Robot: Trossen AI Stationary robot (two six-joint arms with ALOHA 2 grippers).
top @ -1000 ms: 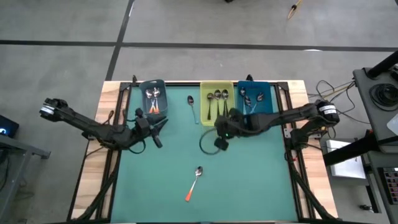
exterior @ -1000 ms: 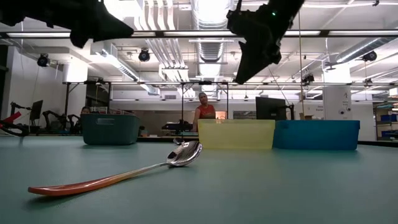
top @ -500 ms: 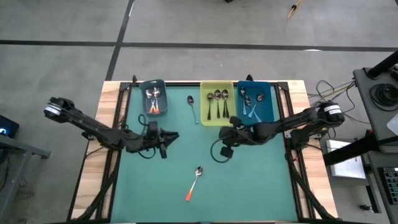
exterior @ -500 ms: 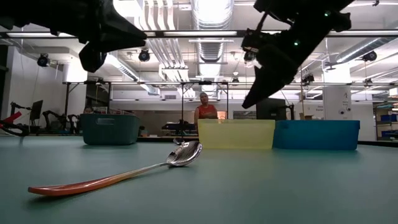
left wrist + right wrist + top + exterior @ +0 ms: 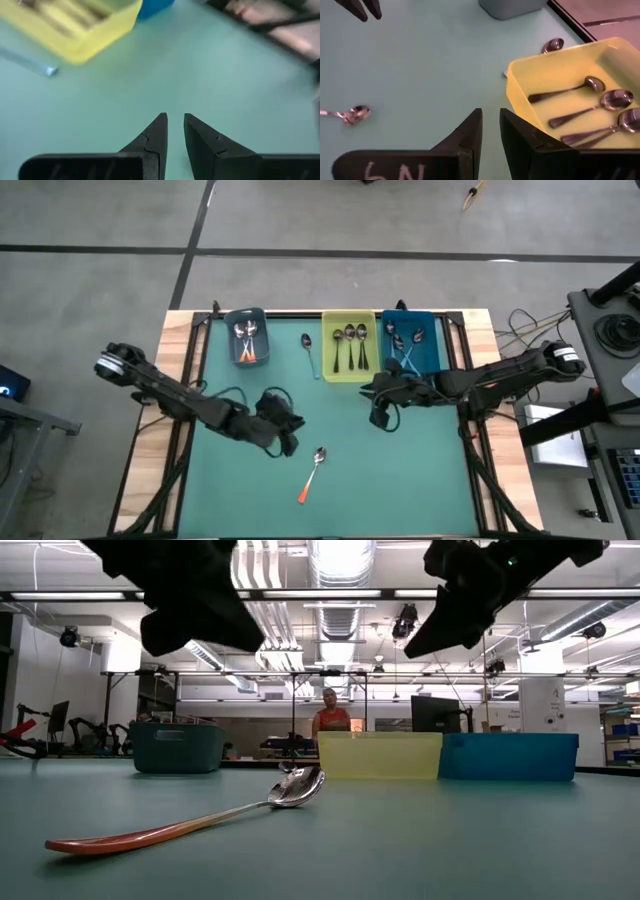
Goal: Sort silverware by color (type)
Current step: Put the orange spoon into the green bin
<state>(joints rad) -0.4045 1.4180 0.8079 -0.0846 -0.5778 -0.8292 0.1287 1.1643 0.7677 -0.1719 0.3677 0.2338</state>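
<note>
An orange-handled spoon [image 5: 312, 471] lies flat on the green mat [image 5: 400, 480] near the middle front, its bowl [image 5: 355, 114] toward the bins. A pale-handled spoon [image 5: 310, 356] lies on the mat between the grey bin [image 5: 246, 337] and the yellow bin [image 5: 349, 370]. My left gripper [image 5: 291, 442] hangs above the mat just left of the orange spoon, its fingers [image 5: 159, 131] a narrow gap apart with nothing between them. My right gripper [image 5: 491, 112] hovers in front of the yellow bin, also narrowly open and empty.
The grey bin holds orange-handled spoons, the yellow bin [image 5: 520, 95] dark-handled ones, and the blue bin [image 5: 432, 345] pale ones; all three stand along the far edge. Bare mat spreads in front and to the right. A person stands far off in the room [image 5: 330, 720].
My left gripper has swung from beside the grey bin toward the near edge and rightward, close to the orange spoon, rolling its wrist as it went. My right gripper has barely moved. Neither spoon on the mat has moved.
</note>
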